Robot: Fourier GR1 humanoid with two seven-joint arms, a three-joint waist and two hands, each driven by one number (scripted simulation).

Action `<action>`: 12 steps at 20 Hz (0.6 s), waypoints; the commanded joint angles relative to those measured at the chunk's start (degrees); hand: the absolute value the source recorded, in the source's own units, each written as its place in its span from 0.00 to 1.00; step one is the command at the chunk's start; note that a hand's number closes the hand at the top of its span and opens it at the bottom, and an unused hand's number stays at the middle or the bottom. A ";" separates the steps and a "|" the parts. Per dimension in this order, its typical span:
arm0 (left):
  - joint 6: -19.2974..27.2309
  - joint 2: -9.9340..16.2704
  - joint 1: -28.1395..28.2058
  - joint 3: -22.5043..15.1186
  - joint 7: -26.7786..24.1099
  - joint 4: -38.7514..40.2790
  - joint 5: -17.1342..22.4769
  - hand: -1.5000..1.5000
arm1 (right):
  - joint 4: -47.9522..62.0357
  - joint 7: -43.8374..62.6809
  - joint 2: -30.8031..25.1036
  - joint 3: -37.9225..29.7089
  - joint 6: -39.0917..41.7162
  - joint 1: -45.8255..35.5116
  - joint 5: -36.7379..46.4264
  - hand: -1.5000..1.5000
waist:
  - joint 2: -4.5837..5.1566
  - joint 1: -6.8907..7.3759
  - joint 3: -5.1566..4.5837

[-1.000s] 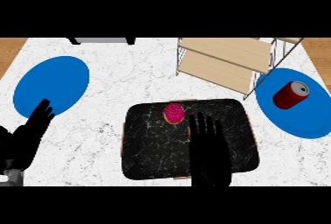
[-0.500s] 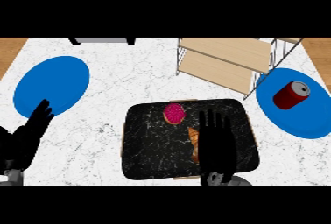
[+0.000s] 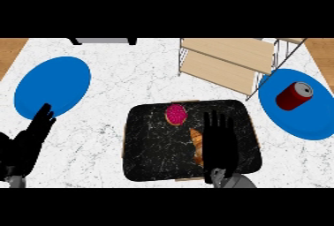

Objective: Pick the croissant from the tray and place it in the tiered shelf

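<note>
Right hand (image 3: pixel 218 143) over black tray (image 3: pixel 150 150), fingers straight and apart, pointing far; holds nothing. Croissant (image 3: pixel 196 142) on tray, just left of right hand, partly hidden under it. Pink donut (image 3: pixel 176 114) at tray's far edge. Tiered shelf (image 3: pixel 228 62) far right on counter (image 3: pixel 124 95). Left hand (image 3: pixel 29 143) open, resting at near left edge. Red can (image 3: pixel 294 95) on right blue plate (image 3: pixel 313 123); left blue plate (image 3: pixel 52 86) far left.

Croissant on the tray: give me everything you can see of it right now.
The golden-brown, crescent-shaped croissant lies flat on the black marbled square tray, right of its centre and just below the pink round donut. Only its left edge shows, narrow at the upper tip; the rest is hidden under the robot's black right hand, whose palm lies over it. Contact cannot be judged.
</note>
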 commanded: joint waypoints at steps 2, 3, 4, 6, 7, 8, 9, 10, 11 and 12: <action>-1.52 -0.81 -2.18 1.75 1.29 2.04 -1.73 0.50 | 6.67 -2.02 0.82 -2.56 -4.97 -0.09 0.25 0.00 | 0.04 -0.03 0.01; -0.51 -1.58 -2.02 1.59 1.40 0.29 -2.93 0.50 | 4.62 -2.41 0.43 -3.29 -2.18 0.69 0.12 1.00 | 0.01 -0.06 0.01; -2.28 -1.83 1.44 2.54 -0.40 -0.74 -1.85 0.50 | 1.88 -1.12 0.83 -1.70 -2.91 3.42 0.72 1.00 | -0.02 -0.02 0.00; -3.86 0.47 0.31 4.84 0.82 -1.19 -1.30 0.50 | 3.83 -4.36 0.56 -2.98 -5.61 2.81 -0.60 1.00 | 0.00 -0.01 0.01; -2.59 -2.34 -3.12 3.15 -1.20 4.09 -3.46 0.50 | 7.67 -3.36 0.85 -2.29 -5.32 -0.70 -1.23 1.00 | 0.06 -0.06 0.00; -3.71 -1.94 -0.42 4.02 -0.08 -0.06 -2.05 0.50 | 6.20 -4.90 -0.31 -2.34 -5.62 1.72 0.71 1.00 | 0.01 -0.01 0.00; -2.42 -2.41 -4.54 3.07 0.59 4.71 -3.35 0.50 | 6.73 -4.17 0.05 0.18 -5.44 1.67 2.17 1.00 | 0.06 -0.21 -0.01; -1.69 -3.27 -1.06 2.37 -1.39 2.49 -4.59 0.50 | 4.60 -7.20 -3.94 -1.07 -6.11 3.88 1.25 1.00 | 0.01 -0.14 0.00; -3.63 -2.20 -1.23 3.64 0.43 1.12 -2.40 0.50 | 8.61 -4.89 0.49 1.60 -7.95 2.42 3.31 1.00 | 0.02 0.08 0.01; -4.46 -2.71 1.02 3.52 -2.97 1.89 -3.47 0.50 | 6.97 -5.91 -1.24 -1.95 -5.85 -0.14 2.43 1.00 | 0.02 0.09 0.00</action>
